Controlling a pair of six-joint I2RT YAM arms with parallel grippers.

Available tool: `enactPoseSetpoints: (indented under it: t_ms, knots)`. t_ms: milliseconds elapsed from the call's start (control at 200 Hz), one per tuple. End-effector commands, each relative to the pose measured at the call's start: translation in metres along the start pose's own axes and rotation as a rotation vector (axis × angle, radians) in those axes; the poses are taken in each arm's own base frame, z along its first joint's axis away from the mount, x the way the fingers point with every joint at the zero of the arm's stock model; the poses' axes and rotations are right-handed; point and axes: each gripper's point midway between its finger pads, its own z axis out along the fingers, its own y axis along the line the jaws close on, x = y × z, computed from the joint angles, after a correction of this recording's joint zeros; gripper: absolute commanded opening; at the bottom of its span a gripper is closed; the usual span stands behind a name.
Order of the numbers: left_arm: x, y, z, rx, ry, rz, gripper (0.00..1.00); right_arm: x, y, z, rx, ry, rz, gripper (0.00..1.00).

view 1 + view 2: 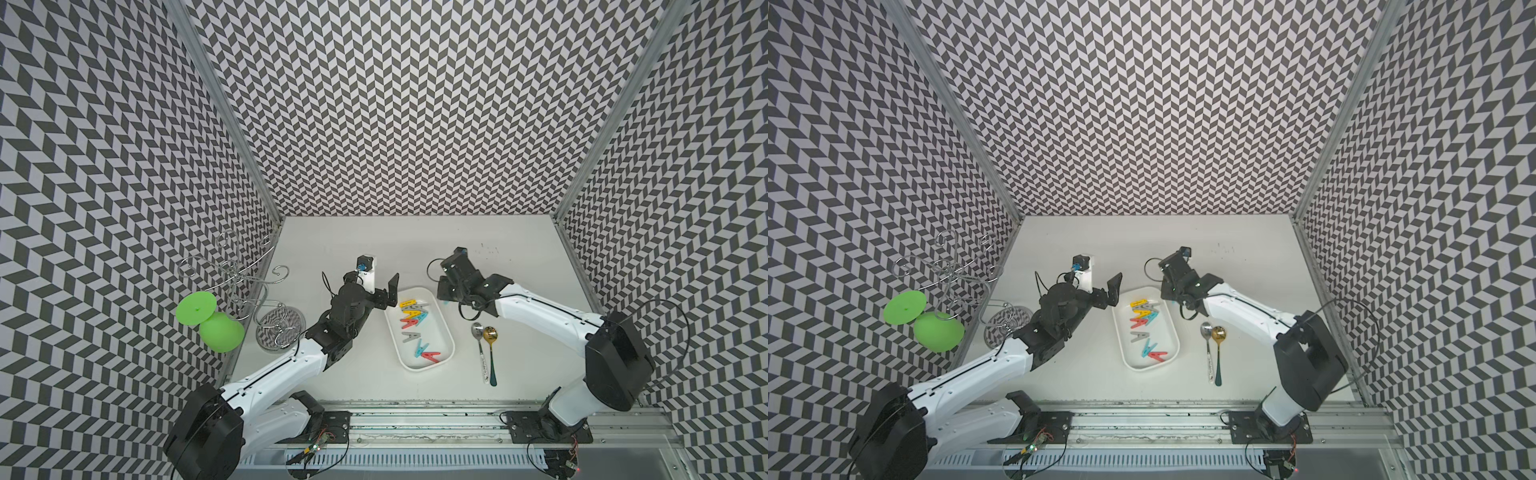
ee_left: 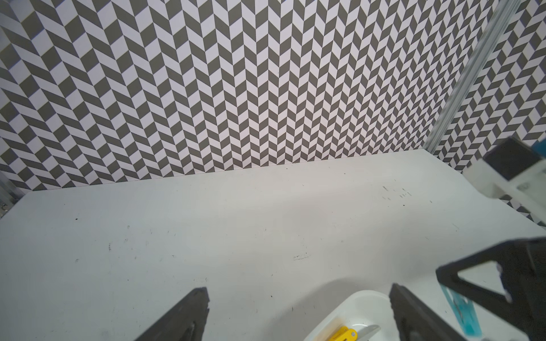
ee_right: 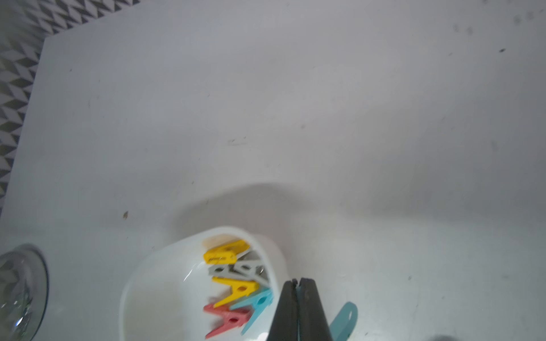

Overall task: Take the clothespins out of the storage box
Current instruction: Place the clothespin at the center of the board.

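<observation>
The white storage box (image 1: 450,338) (image 1: 1177,338) lies mid-table, holding several yellow, grey, red and light blue clothespins (image 1: 413,316) (image 1: 1144,316). My right gripper (image 3: 297,282) hangs just past the box's far right corner (image 3: 277,259), shut on a light blue clothespin (image 3: 344,321) whose leg sticks out beside the fingers. In the left wrist view that clothespin (image 2: 462,314) hangs from the right gripper. My left gripper (image 2: 298,290) (image 1: 384,291) stands open and holds nothing at the box's far left corner (image 2: 363,298).
Two long spoons, one silver (image 1: 478,332) and one gold (image 1: 490,333), lie right of the box. A wire stand on a patterned disc base (image 1: 279,328) and a green object (image 1: 210,318) sit at the left wall. Patterned walls close in three sides.
</observation>
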Motion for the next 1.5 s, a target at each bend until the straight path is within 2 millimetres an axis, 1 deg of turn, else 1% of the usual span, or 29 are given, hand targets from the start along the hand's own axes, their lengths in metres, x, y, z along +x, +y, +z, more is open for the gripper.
enactPoseSetpoints:
  t_ms: [0,45,145,225,325,426,581,666,771,861,951,1052,1147,1247,1367,1432,1492]
  knots:
    - [0.001,0.0,-0.001,0.002,-0.005,-0.006,0.99,-0.014,-0.03,0.017,-0.005,0.007,0.009,0.05]
    - [0.002,0.0,-0.001,0.003,-0.005,-0.004,1.0,-0.017,-0.046,0.027,0.011,0.019,0.036,0.05]
    - [0.001,0.0,-0.001,0.002,-0.005,-0.002,0.99,-0.022,-0.072,0.043,0.043,0.031,0.077,0.05]
    - [0.002,0.0,-0.001,-0.001,-0.003,-0.001,1.0,-0.022,-0.089,0.053,0.065,0.039,0.106,0.06]
    - [0.002,0.001,-0.001,-0.002,-0.003,0.0,1.0,-0.018,-0.106,0.065,0.08,0.061,0.138,0.09]
    - [0.002,0.0,-0.001,-0.002,-0.003,0.001,1.0,-0.012,-0.114,0.074,0.093,0.084,0.151,0.11]
    - [0.002,0.001,-0.001,-0.003,-0.004,0.0,1.0,-0.004,-0.121,0.082,0.114,0.108,0.148,0.16]
    - [0.001,0.001,-0.002,-0.003,-0.005,-0.001,1.0,-0.004,-0.121,0.082,0.117,0.109,0.143,0.19]
    - [0.0,0.0,-0.002,0.001,-0.008,-0.002,1.0,-0.01,-0.117,0.074,0.099,0.092,0.133,0.22]
    - [0.0,0.0,-0.002,0.003,-0.01,-0.004,0.99,-0.019,-0.106,0.063,0.044,0.065,0.113,0.24]
    - [0.001,0.0,-0.002,0.003,-0.006,-0.002,1.0,-0.029,-0.085,0.049,-0.049,0.036,0.064,0.27]
    - [0.001,-0.001,-0.001,0.005,-0.006,-0.004,1.0,-0.034,-0.052,0.03,-0.186,0.015,-0.021,0.29]
    - [0.002,-0.002,0.0,0.009,-0.003,-0.003,1.0,-0.035,-0.019,0.011,-0.308,0.003,-0.114,0.3]
    - [0.003,-0.003,0.001,0.012,0.001,-0.002,0.99,-0.03,0.015,-0.006,-0.386,-0.008,-0.226,0.3]
    - [0.003,-0.004,0.002,0.016,0.003,-0.004,0.99,-0.014,0.057,-0.022,-0.478,-0.002,-0.352,0.3]
    - [0.002,-0.004,0.002,0.017,0.003,-0.004,1.0,-0.003,0.073,-0.024,-0.51,0.013,-0.397,0.3]
    - [0.002,-0.004,0.002,0.016,0.003,-0.003,1.0,0.006,0.084,-0.023,-0.526,0.031,-0.419,0.3]
